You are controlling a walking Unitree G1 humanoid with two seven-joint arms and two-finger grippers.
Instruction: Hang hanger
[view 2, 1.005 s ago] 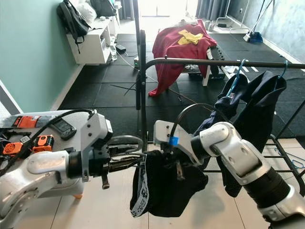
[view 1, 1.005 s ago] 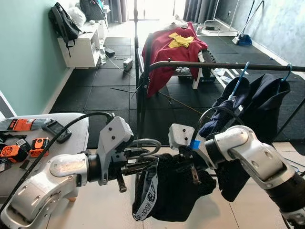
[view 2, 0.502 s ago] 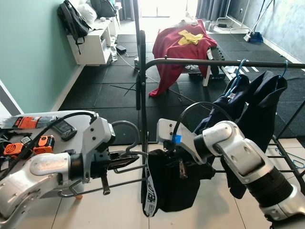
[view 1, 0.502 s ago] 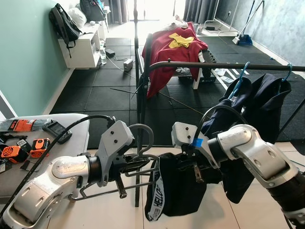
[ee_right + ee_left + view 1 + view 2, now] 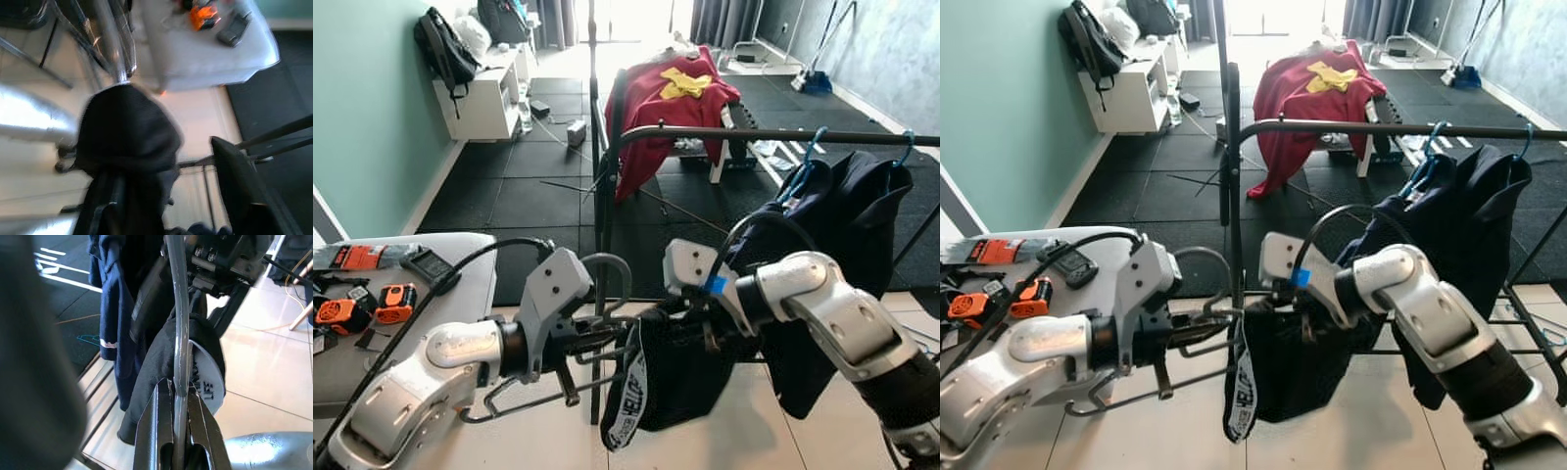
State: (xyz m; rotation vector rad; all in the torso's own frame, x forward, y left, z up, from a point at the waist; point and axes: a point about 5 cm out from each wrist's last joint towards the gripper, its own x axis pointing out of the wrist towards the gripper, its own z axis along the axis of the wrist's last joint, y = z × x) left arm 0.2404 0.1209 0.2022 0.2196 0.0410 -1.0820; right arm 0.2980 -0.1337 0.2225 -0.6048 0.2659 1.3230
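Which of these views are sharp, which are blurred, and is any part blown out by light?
Both eye views are sharp on the clothes rail, but the window beyond is blown out. Left wrist view: the left gripper and the hanger wire are in focus, a big dark blur covers one side. Right wrist view is smeared throughout; the black garment and white table have soft edges.

A red cloth (image 5: 661,108) with a yellow piece (image 5: 685,84) on top hangs over a chair far back on the black floor mats (image 5: 529,186). A white shelf (image 5: 484,98) stands by the green wall (image 5: 362,117), with a black backpack (image 5: 445,49) hanging at its end. Near the corner of the white tabletop (image 5: 470,264) lie orange tools (image 5: 367,302) and a black gadget (image 5: 429,266). A blue broom (image 5: 815,76) leans far back by the other wall.
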